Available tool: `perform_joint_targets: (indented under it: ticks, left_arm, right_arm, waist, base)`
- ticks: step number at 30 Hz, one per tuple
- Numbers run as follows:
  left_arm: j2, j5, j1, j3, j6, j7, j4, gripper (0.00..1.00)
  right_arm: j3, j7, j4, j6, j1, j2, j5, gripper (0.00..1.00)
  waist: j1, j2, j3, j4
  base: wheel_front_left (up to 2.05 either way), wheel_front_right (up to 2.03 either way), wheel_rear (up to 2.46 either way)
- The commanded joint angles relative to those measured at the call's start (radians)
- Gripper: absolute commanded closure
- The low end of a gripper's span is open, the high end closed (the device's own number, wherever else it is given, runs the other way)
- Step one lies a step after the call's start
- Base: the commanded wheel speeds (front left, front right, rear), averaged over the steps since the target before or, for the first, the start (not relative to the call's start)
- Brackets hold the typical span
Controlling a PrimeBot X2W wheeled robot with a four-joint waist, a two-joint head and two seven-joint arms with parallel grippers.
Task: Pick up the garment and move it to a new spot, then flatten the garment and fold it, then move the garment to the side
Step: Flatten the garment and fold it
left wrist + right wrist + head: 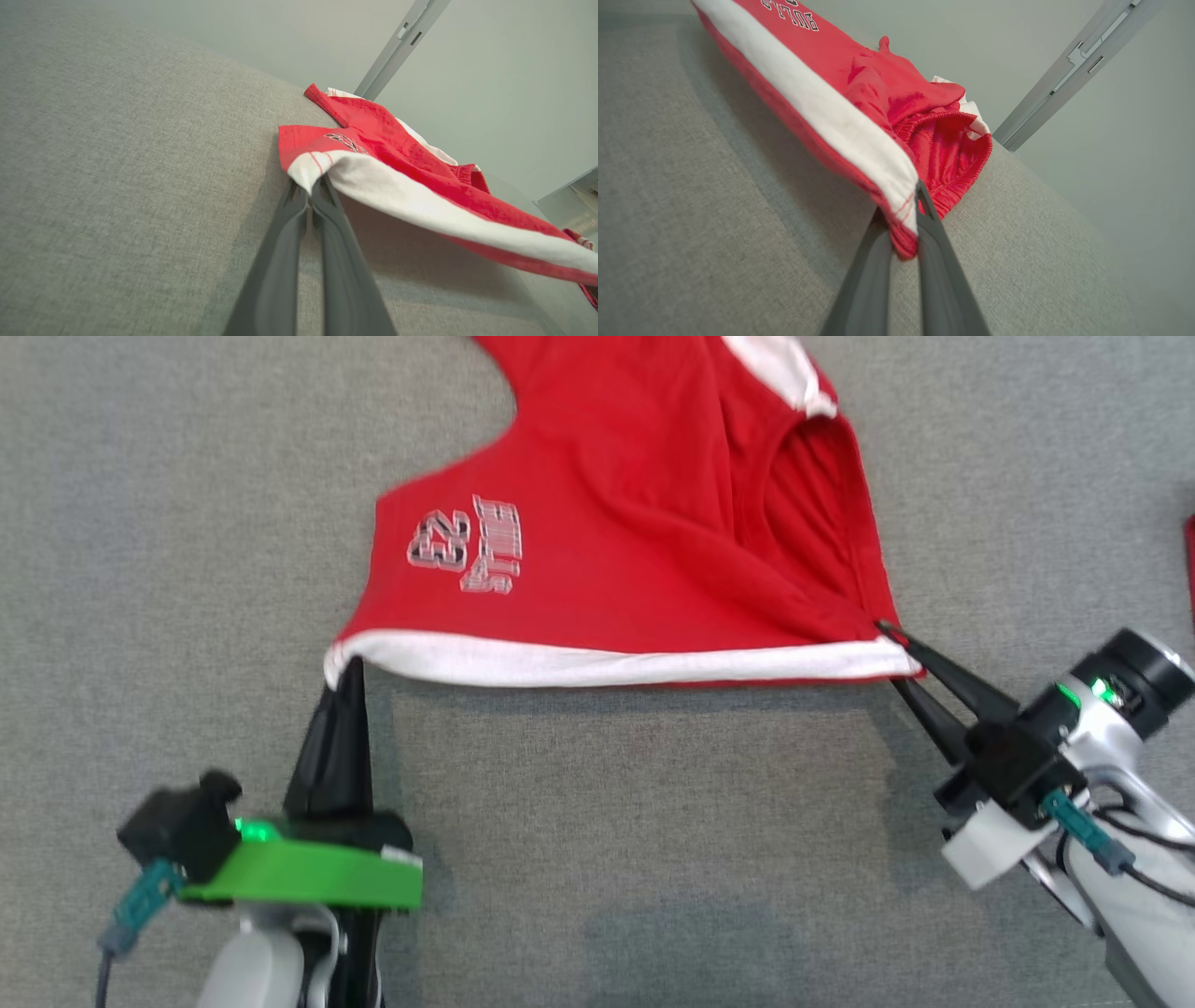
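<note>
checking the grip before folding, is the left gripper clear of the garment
No, in the left wrist view the left gripper is shut on the garment at its white hem corner.

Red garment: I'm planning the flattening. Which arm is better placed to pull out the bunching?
Probably right. The right end effector is shut on the garment at the hem corner beside the bunched folds; the left end effector grips the flatter corner.

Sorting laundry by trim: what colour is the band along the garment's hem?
White band on the red garment; clearest in the head view.
</note>
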Motion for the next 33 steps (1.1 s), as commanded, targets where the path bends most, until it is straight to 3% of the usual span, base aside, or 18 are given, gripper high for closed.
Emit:
perform_joint_targets:
  ticks: [1, 10, 17, 24, 33]
  left_arm:
    - [0.005, 0.005, 0.055, -0.004, 0.016, 0.001, -0.021, 1.00]
    - [0.010, -0.008, 0.323, -0.036, 0.105, 0.063, -0.219, 1.00]
    - [0.048, 0.008, 0.383, -0.033, 0.140, 0.115, -0.318, 1.00]
    - [0.143, 0.042, 0.223, -0.003, 0.137, 0.237, -0.398, 1.00]
    - [0.310, 0.076, -0.194, 0.040, 0.129, 0.542, -0.440, 1.00]
  right_arm:
    - [-0.013, -0.003, -0.009, -0.001, 0.050, 0.001, -0.008, 1.00]
    - [-0.093, -0.003, -0.119, -0.001, 0.326, 0.002, -0.031, 1.00]
    - [-0.096, -0.003, -0.208, -0.001, 0.457, 0.013, -0.047, 1.00]
    - [-0.050, -0.003, -0.200, -0.001, 0.398, 0.104, 0.026, 1.00]
    - [0.038, -0.001, -0.108, -0.001, 0.220, 0.198, 0.229, 1.00]
  waist:
    - [0.0001, 0.0000, -0.075, -0.008]
    - [0.0001, 0.0000, -0.118, 0.010]
    - [0.0001, 0.0000, -0.109, -0.009]
    - [0.0001, 0.0000, -0.056, -0.067]
    - [0.0001, 0.0000, 0.065, -0.191]
  base:
    - [0.00, 0.00, 0.00]
    - [0.00, 0.00, 0.00]
    - [0.00, 0.00, 0.00]
    - [0.00, 0.00, 0.00]
    - [0.00, 0.00, 0.00]
